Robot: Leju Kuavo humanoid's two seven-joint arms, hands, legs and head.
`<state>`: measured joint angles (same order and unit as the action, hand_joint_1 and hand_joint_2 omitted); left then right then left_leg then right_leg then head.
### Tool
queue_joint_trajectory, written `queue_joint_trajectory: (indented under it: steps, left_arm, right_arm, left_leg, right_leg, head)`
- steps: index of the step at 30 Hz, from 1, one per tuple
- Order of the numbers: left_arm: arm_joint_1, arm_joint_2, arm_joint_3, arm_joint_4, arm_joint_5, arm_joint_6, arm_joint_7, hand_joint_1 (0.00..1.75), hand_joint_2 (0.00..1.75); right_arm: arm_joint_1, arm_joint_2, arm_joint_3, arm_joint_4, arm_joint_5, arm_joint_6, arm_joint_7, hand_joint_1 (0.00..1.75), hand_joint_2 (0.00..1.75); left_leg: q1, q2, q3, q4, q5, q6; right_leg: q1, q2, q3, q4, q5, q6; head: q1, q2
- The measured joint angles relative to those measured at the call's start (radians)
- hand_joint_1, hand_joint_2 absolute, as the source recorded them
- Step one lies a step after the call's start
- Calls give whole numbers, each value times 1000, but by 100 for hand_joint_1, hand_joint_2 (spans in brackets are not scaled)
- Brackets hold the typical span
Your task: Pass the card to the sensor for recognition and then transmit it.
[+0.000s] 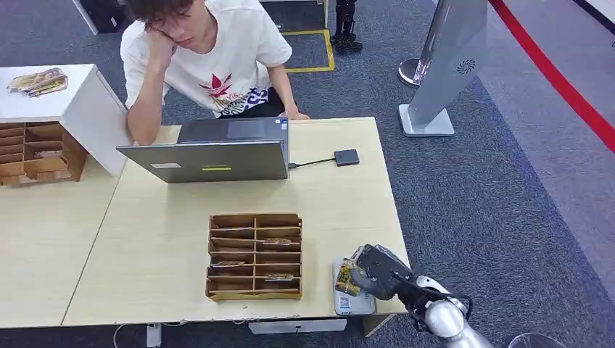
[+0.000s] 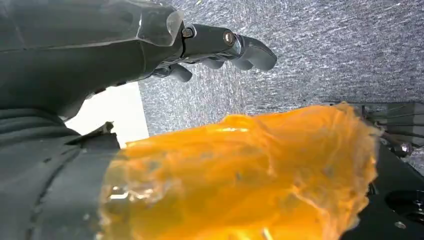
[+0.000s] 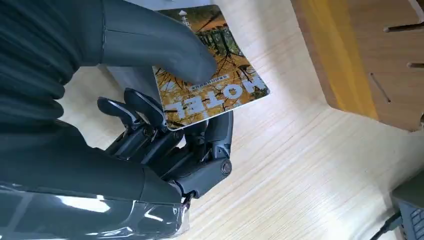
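My right hand grips the hotel card between thumb and fingers above the table; I am presenting it to the sensor, and handing over remains.

Right arm comes in from the lower right of the head view, silver forearm bent inward, dark right hand low over the table's near right corner. In the right wrist view the thumb presses down on a card with the fingers curled under it, so the hand holds it. Left hand hangs over grey carpet, fingers loosely curled, apart, holding nothing.
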<state>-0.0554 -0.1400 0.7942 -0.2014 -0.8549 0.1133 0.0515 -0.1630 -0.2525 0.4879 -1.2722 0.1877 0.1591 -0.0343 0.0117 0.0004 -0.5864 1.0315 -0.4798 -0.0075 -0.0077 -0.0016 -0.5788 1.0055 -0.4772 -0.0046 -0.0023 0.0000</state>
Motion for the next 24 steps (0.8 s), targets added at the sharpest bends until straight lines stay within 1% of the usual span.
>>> queue_joint_trajectory:
  steps: [24]
  left_arm:
    - [0,1,0,0,-8,-3,6,0,0]
  right_arm:
    - [-38,-14,18,61,19,-6,8,175,175]
  left_leg:
    - [0,0,0,0,0,0]
  right_leg:
    - [0,0,0,0,0,0]
  head:
    - [0,0]
